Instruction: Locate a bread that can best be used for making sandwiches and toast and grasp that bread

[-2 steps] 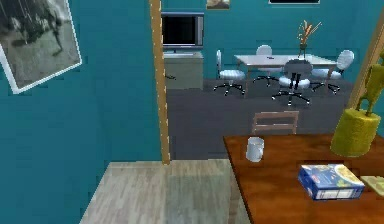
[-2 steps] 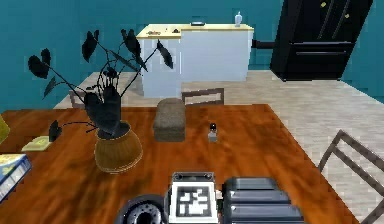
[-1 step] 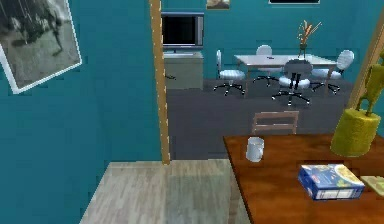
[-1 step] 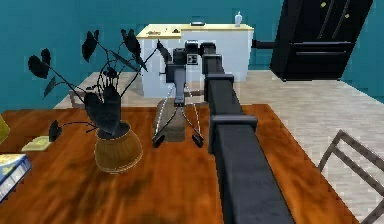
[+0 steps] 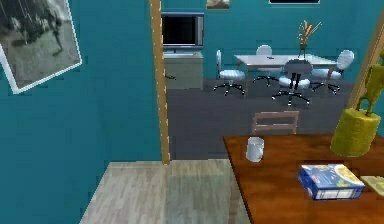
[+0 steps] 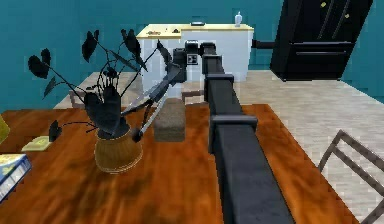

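Reaching out, my gripper (image 6: pixel 148 108) near the potted plant (image 6: pixel 117 150).
Leaves mask my fingertips; I cannot tell if I hold the brown loaf (image 6: pixel 171 118) beside it. Forward view adds a cup (image 5: pixel 255 149).

Teal walls (image 5: pixel 110 100) all round; a picture (image 5: pixel 35 40) hangs at the forward view's left; a wood-framed doorway (image 5: pixel 158 80) opens on a white table (image 5: pixel 285 62) ringed by white chairs (image 5: pixel 229 75). In the arm side view a brown table (image 6: pixel 170 185) lies near; beyond stand a white counter (image 6: pixel 238 45) and a black fridge (image 6: pixel 315 40).
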